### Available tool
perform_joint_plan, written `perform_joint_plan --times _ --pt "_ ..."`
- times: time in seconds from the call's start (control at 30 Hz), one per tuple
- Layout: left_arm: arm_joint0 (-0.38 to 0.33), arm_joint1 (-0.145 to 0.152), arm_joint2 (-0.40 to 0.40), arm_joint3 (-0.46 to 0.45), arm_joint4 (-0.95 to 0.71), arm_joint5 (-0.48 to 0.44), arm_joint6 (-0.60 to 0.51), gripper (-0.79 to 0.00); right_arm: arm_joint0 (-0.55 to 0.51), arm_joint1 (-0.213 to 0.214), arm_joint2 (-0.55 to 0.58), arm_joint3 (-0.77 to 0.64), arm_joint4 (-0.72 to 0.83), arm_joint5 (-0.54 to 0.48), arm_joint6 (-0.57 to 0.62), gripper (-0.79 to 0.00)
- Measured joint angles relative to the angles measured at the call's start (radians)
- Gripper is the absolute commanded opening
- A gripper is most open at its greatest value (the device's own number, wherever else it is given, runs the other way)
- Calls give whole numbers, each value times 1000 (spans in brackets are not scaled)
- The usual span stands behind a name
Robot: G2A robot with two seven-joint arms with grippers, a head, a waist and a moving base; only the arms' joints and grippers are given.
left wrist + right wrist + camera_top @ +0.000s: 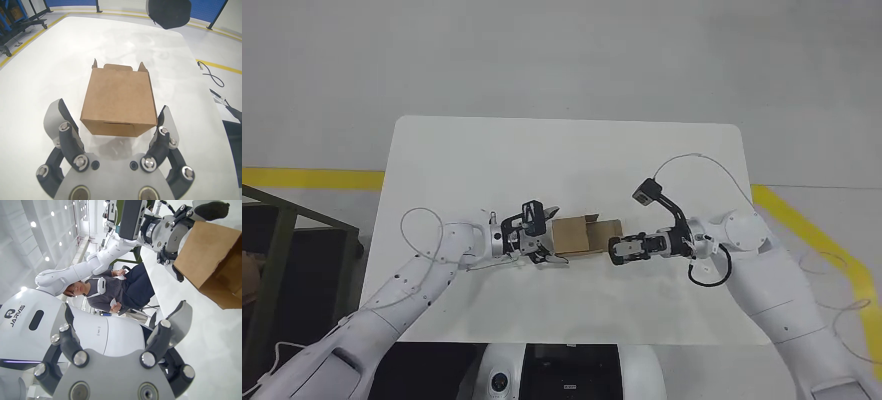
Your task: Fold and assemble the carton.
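A brown cardboard carton lies on its side at the middle of the white table. In the left wrist view the carton shows a closed end with a slot near me and raised flaps at its far end. My left gripper is open, its fingers straddling that closed end. Seen from the right wrist, the carton's open end faces my right gripper, which is open, holds nothing and sits a short way off. In the top view the left gripper and right gripper flank the carton.
A black cable lies near the table's edge on the right arm's side. A dark green rack stands off the table's left side. A black rounded part hangs above the table beyond the carton. Bare tabletop surrounds the carton.
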Motion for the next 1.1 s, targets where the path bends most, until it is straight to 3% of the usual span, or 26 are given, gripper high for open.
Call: perform_joint_plan --times 0.13,0.2,0.23,0.57,0.6,0.63,0.7,0.87,1.1 --pt "-4 -2 -2 9 2 -8 7 -83 0 -1 -5 3 1 -1 -4 0" --pt "-5 -3 -3 11 7 -11 8 -197 -1 -1 -6 4 1 -2 -8 0" --pt "-5 -3 -3 11 8 -13 9 -219 -1 -1 -6 5 1 -3 -10 0" --pt "3 -4 -15 7 6 -24 13 -160 -5 -1 -11 17 6 4 -12 -3" --pt "3 -5 -17 5 5 -24 12 -154 -8 -1 -11 27 8 19 -11 -360" --pt "3 -5 -19 4 3 -25 11 -154 -10 0 -11 36 10 35 -9 -477" --pt "4 -5 -22 3 0 -26 10 -145 -11 1 -13 56 11 68 -3 -785" --pt "6 -6 -27 3 -1 -29 6 -95 2 -7 -52 102 6 107 21 -785" --pt "11 -8 -36 10 -8 -33 5 -83 51 -31 -128 223 -24 147 17 -785"
